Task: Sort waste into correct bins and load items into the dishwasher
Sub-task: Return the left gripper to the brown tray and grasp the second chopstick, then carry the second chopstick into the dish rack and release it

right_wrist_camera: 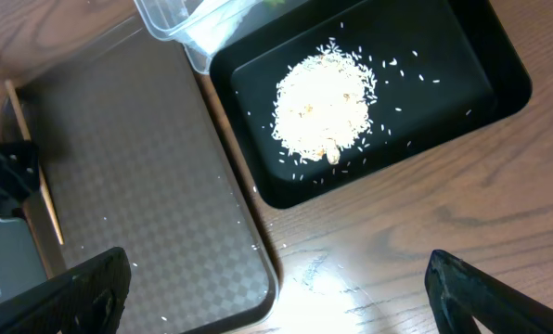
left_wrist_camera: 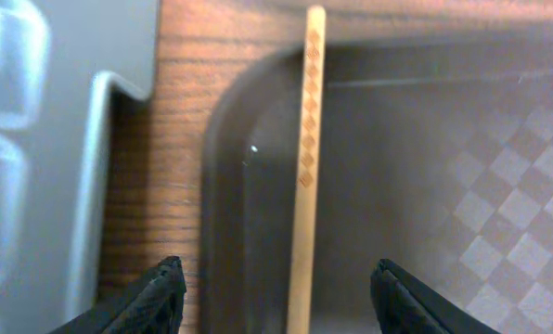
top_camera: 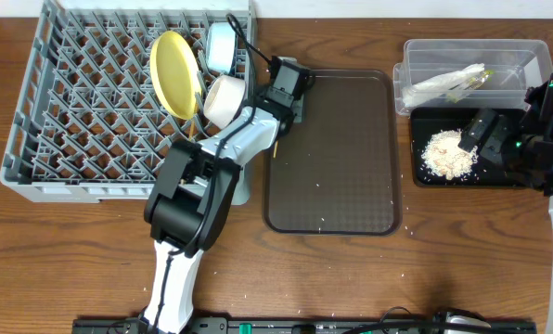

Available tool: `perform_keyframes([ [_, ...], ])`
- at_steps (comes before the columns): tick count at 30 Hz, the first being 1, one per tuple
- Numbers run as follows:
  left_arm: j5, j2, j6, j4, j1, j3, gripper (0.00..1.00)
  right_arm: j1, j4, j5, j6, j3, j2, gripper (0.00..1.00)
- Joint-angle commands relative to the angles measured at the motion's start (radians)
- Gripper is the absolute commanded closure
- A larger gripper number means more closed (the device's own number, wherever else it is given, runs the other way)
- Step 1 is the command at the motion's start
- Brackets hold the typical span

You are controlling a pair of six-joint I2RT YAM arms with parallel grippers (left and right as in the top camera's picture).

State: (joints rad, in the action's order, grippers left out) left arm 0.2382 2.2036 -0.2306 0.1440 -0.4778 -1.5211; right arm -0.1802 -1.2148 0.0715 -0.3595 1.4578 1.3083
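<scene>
Spread wide apart, the left claw (left_wrist_camera: 275, 295) straddles a thin wooden chopstick (left_wrist_camera: 306, 139) lying along the left edge of the brown tray (left_wrist_camera: 443, 186) (light, stiff and slick, I judge, so best pinched mid-length), while the right claw (right_wrist_camera: 286, 299), also apart and empty, hangs near the black tray (right_wrist_camera: 471, 65).

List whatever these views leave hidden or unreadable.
Left wrist: lower end of the chopstick, cut off by the bottom edge.
Overhead: any second chopstick, possibly hidden under the left arm.
Right wrist: contents of the clear tub, cut off by the top edge.
</scene>
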Motion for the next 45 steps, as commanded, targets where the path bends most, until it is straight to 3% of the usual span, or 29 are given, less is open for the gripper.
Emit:
perform_keyframes([
  [1, 0.005, 0.034, 0.016, -0.023, -0.005, -0.011, 0.34, -0.015, -0.001, 0.000, -0.010, 0.010, -0.001, 0.01],
  [6, 0.005, 0.041, 0.008, -0.073, -0.012, -0.011, 0.39, -0.015, -0.001, 0.000, -0.010, 0.010, -0.001, 0.01],
  [21, -0.032, 0.078, -0.018, -0.063, -0.026, -0.011, 0.40, -0.015, -0.001, 0.000, -0.010, 0.010, -0.001, 0.01],
  [25, -0.033, 0.079, -0.022, -0.035, -0.026, -0.011, 0.49, -0.015, -0.001, 0.000, -0.010, 0.010, -0.001, 0.01],
  [33, -0.045, 0.071, -0.063, 0.058, -0.040, -0.011, 0.90, -0.015, -0.001, 0.000, -0.010, 0.010, -0.001, 0.01],
  [39, -0.045, -0.027, -0.063, 0.140, -0.059, -0.011, 0.92, -0.015, -0.001, 0.000, -0.010, 0.010, -0.001, 0.01],
  [45, -0.044, -0.233, -0.026, 0.246, -0.060, -0.011, 0.93, -0.015, -0.001, 0.000, -0.010, 0.010, -0.001, 0.01],
])
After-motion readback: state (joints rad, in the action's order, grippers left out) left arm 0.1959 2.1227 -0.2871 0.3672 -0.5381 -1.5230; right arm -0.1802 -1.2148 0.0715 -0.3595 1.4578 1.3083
